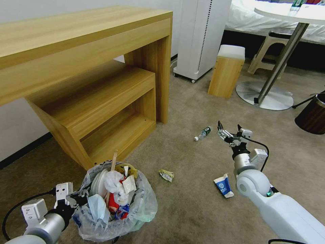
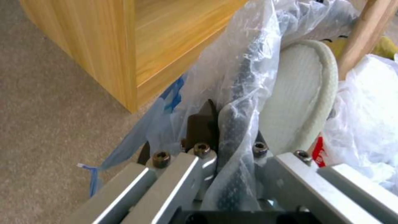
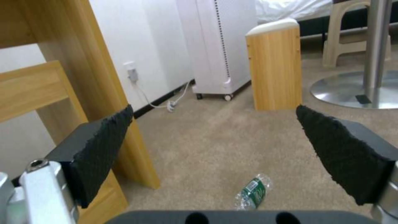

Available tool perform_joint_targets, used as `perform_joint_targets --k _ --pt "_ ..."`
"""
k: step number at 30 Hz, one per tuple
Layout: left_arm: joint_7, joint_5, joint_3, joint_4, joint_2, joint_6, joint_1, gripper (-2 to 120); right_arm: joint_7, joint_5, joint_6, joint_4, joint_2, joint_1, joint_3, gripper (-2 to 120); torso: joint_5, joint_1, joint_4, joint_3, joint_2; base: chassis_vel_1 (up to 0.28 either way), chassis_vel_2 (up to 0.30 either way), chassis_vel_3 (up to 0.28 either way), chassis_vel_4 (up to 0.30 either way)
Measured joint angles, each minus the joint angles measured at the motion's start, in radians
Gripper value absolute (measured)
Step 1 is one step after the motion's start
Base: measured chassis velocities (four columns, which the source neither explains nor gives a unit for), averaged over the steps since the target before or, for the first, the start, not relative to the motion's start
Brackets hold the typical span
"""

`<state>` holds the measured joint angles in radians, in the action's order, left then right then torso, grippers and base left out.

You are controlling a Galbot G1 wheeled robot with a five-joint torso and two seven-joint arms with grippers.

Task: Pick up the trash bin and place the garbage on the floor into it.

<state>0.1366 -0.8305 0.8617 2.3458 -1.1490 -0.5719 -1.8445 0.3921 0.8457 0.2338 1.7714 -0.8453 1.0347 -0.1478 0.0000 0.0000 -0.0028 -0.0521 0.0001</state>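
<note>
The left gripper is clamped on the bag-covered rim of the trash bin, at the side nearest the robot's left; the left wrist view shows the fingers pinching the crinkled liner and dark rim. The bin stands on the beige carpet in front of the wooden desk and is heaped with litter: a white slipper, a wooden stick, white wrappers and red packaging. The right gripper hovers above the carpet with jaws spread wide and nothing between them. Just beside it, toward the desk, lies a small clear bottle with a green label. A crumpled wrapper and a blue-white carton lie apart on the carpet between bin and right arm
</note>
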Motion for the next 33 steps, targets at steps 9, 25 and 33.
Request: perform_joint_targets --k 9,25,33 --pt "-0.025 0.0 -0.003 -0.029 0.033 0.008 0.017 1 -0.03 -0.001 0.019 0.003 0.004 0.023 -0.018 100 0.0 0.0 0.0 0.0 0.0 0.0 0.0 0.0 0.0" --pt "-0.028 0.01 -0.013 -0.058 0.037 0.015 0.039 1 0.123 0.26 -0.293 -0.006 0.113 0.038 0.126 100 0.0 0.0 0.0 0.0 0.0 0.0 0.0 0.0 0.0" --pt "-0.034 0.03 -0.016 -0.077 0.025 0.03 0.053 1 0.204 0.374 -0.432 -0.044 0.205 0.044 0.252 100 0.0 0.0 0.0001 0.0 0.0 0.0 0.0 0.0 0.0"
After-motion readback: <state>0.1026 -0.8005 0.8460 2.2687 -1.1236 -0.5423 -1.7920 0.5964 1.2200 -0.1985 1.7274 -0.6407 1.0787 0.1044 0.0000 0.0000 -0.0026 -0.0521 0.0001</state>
